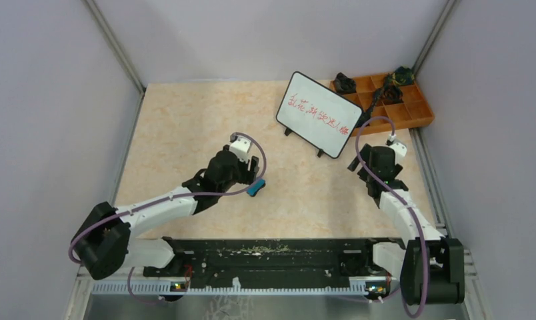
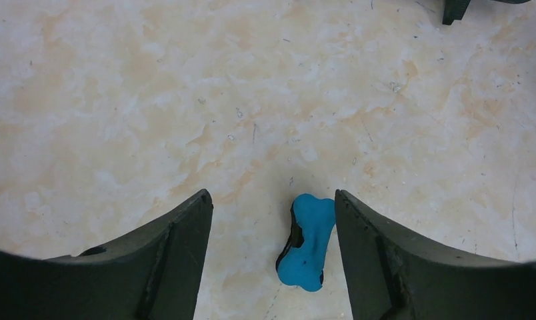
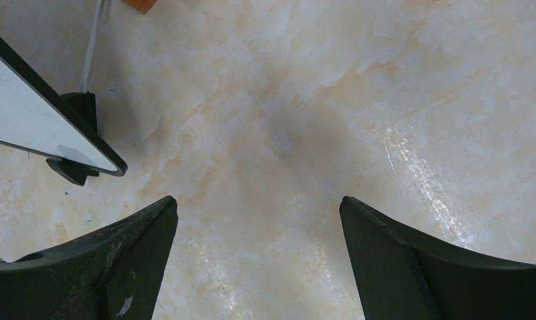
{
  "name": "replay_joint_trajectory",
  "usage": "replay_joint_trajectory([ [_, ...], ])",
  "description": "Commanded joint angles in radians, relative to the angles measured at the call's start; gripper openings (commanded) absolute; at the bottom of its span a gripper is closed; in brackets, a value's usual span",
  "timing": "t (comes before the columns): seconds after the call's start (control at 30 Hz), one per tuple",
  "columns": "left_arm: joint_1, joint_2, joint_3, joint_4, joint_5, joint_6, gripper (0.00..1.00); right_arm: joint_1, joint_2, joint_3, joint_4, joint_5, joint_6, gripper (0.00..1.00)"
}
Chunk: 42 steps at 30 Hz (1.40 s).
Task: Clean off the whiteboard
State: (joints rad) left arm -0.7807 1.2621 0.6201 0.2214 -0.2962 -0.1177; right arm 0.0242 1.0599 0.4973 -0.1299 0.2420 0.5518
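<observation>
1. Marbled desk (image 1: 185, 120) carries the whiteboard (image 1: 319, 113) upright just right of centre, its red writing unerased.
2. I have the left gripper (image 2: 271, 197) wide, above the blue eraser (image 2: 307, 241).
3. Right gripper (image 3: 257, 200) is wide, empty, near the whiteboard.
4. Risk: the eraser lies off-centre, nearer one finger; closing could flick it away.

Bright, even light — soft shadows, glare streaking the table (image 3: 422, 175).

We see a marble-patterned tabletop (image 3: 412, 160), smooth, with a soft sheen at right of frame. The whiteboard (image 1: 317, 112) has a slick white face. The blue eraser (image 2: 309, 241) looks matt plastic; the orange compartment tray (image 1: 412, 124), upper right, looks wooden.
</observation>
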Motion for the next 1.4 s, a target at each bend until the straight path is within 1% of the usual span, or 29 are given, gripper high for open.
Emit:
replay_joint_trajectory([
  [0.0,0.006,0.017,0.074,-0.101,0.026,0.004,0.73,0.004,-0.072,0.036,-0.010,0.012,0.016,0.92],
  [0.03,0.006,0.021,0.085,-0.115,0.029,0.004,0.72,0.004,-0.093,0.032,-0.010,-0.004,0.012,0.93],
  [0.17,0.006,0.055,0.169,-0.285,0.059,0.004,0.70,0.005,-0.146,0.040,-0.037,-0.104,-0.023,0.92],
  [0.4,0.003,0.151,0.302,-0.530,0.121,0.008,0.65,0.004,-0.160,0.073,-0.106,-0.162,-0.043,0.91],
  [0.6,-0.007,0.214,0.328,-0.616,0.150,0.017,0.62,0.004,-0.183,0.066,-0.099,-0.194,-0.037,0.91],
  [0.7,-0.010,0.241,0.333,-0.623,0.170,0.016,0.60,0.005,-0.191,0.067,-0.101,-0.201,-0.039,0.91],
  [0.93,-0.011,0.272,0.311,-0.554,0.218,0.040,0.61,0.006,-0.195,0.067,-0.105,-0.212,-0.040,0.91],
  [1.1,-0.010,0.315,0.323,-0.536,0.247,0.060,0.60,0.005,-0.191,0.062,-0.098,-0.211,-0.039,0.91],
  [1.37,-0.011,0.375,0.342,-0.515,0.243,0.083,0.57,0.004,-0.187,0.058,-0.095,-0.214,-0.038,0.90],
])
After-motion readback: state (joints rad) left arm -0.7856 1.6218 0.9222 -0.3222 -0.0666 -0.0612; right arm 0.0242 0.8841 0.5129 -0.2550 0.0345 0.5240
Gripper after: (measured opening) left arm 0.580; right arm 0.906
